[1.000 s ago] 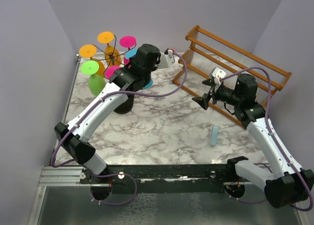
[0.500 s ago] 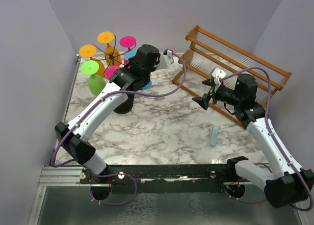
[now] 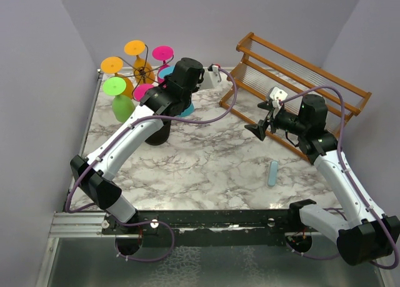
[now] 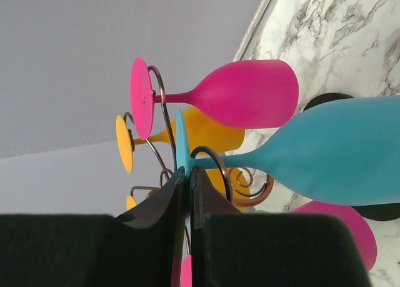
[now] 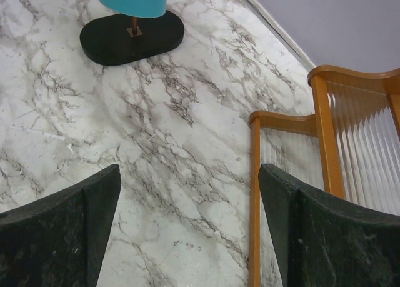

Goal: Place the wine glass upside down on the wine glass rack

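Teal wine glass (image 4: 325, 149) is hanging upside down on the wine glass rack (image 5: 125, 40), its foot lying inside the near-closed left end effector (image 4: 185, 171); pinching or not, I cannot tell. Right end effector (image 5: 189, 174) is hovering open above the tabletop (image 5: 156, 130).

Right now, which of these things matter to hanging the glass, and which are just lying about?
In the job: teal wine glass, its foot in the left jaws; wire rack.
Just lying about: wooden slatted rack; pale blue bar.
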`<state>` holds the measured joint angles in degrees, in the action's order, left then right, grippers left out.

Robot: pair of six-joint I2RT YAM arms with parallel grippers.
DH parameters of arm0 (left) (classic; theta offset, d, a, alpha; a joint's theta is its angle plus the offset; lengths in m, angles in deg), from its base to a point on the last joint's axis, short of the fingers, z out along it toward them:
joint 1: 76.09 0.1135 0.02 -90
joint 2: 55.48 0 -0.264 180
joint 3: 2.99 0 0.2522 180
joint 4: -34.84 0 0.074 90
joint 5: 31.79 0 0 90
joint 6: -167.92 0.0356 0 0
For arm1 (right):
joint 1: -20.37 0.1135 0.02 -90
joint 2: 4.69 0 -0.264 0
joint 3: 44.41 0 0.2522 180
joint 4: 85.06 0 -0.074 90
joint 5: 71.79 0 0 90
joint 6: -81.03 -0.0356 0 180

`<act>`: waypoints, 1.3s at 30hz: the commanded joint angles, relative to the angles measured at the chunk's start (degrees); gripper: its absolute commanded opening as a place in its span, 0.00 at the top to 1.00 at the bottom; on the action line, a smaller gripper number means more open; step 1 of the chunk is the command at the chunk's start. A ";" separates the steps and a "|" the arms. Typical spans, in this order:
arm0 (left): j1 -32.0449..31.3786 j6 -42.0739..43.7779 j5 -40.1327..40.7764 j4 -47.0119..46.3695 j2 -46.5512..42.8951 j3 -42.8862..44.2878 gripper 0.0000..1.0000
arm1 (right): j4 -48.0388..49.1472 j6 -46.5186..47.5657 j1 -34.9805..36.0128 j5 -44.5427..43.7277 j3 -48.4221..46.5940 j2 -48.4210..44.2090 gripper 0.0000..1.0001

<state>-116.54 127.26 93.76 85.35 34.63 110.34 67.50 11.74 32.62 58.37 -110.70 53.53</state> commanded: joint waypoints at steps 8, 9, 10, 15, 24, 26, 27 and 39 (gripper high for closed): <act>0.28 -2.75 -2.65 0.94 -0.67 0.71 0.87 | 1.06 0.74 -0.56 -0.02 0.52 0.47 0.09; 0.29 -2.84 -2.74 0.96 -0.70 0.65 0.86 | 0.84 0.81 -0.58 0.13 0.37 0.61 0.09; 0.28 -2.92 -2.76 0.98 -0.70 0.69 0.86 | 0.70 0.79 -0.56 0.18 0.27 0.77 0.09; 0.29 -3.49 -3.48 1.27 -0.71 1.08 0.84 | 0.87 0.76 -0.71 0.29 0.38 0.44 0.09; 0.28 -4.66 -4.64 2.01 -0.89 2.77 0.81 | 1.00 0.63 -0.83 0.23 0.49 0.34 0.09; 0.29 -4.91 -4.78 2.03 -0.98 2.90 0.80 | 1.02 0.64 -0.85 0.21 0.50 0.32 0.09; 0.33 -5.03 -4.96 2.15 -1.05 2.98 0.79 | 1.02 0.58 -0.85 0.20 0.46 0.37 0.09; 0.28 -6.54 -7.22 3.45 -1.55 3.95 0.71 | 1.02 0.64 -1.02 0.26 0.43 0.58 0.09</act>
<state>-116.28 122.78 89.43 87.30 34.61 111.87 67.50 11.89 31.97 58.37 -110.38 54.14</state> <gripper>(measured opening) 0.284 0.908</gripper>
